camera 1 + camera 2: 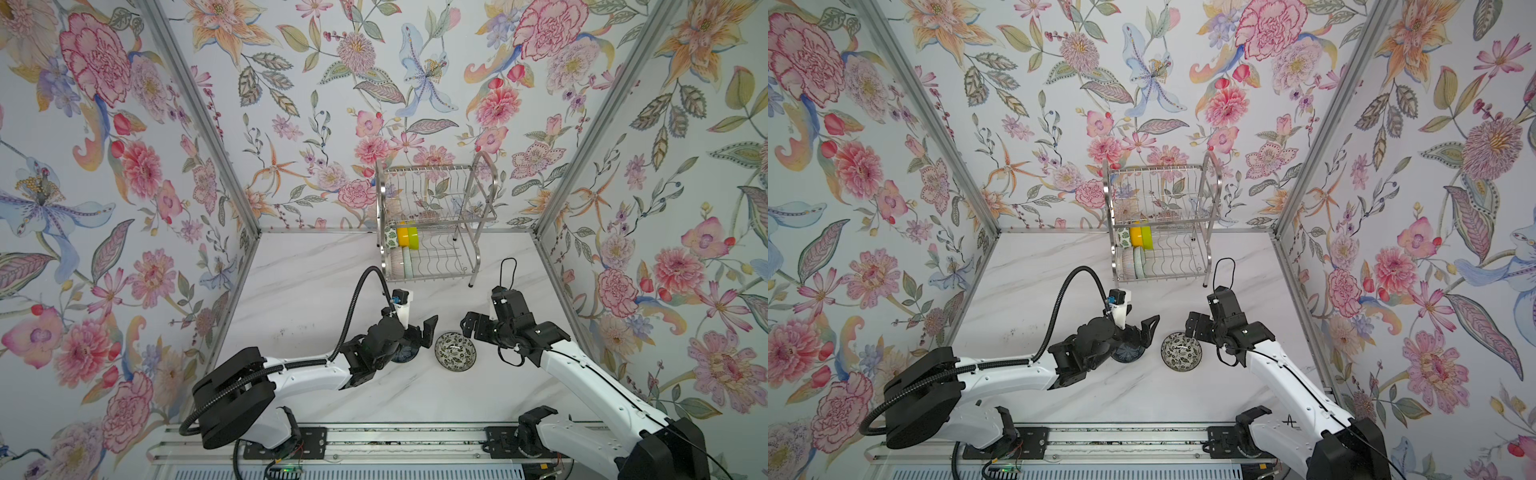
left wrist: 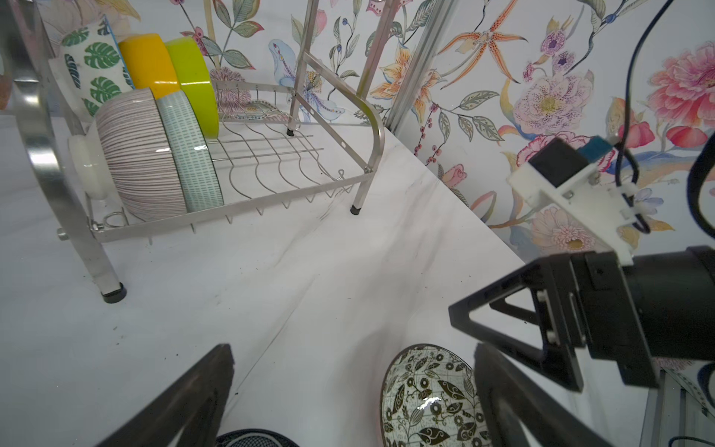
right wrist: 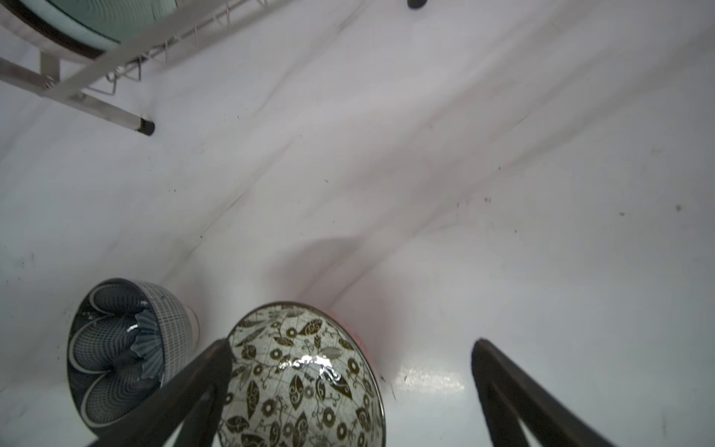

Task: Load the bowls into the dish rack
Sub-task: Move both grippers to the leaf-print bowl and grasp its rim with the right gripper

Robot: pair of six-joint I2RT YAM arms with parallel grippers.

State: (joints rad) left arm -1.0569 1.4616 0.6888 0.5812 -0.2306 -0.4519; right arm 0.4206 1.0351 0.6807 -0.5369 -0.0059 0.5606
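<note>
Two stand on open marble (image 1: 311, 282): floral bowl (image 1: 455, 351), dark bowl (image 3: 116, 348); rack (image 1: 379, 195) beyond.

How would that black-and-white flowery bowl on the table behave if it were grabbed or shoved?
The black-and-white bowl looks like glazed ceramic: probably stiff, and breakable if dropped. A bright glint inside it suggests a slick surface that could slip in a pinch. Standing upright, wide and low, on the smooth table, it would likely slide rather than tip.
</note>
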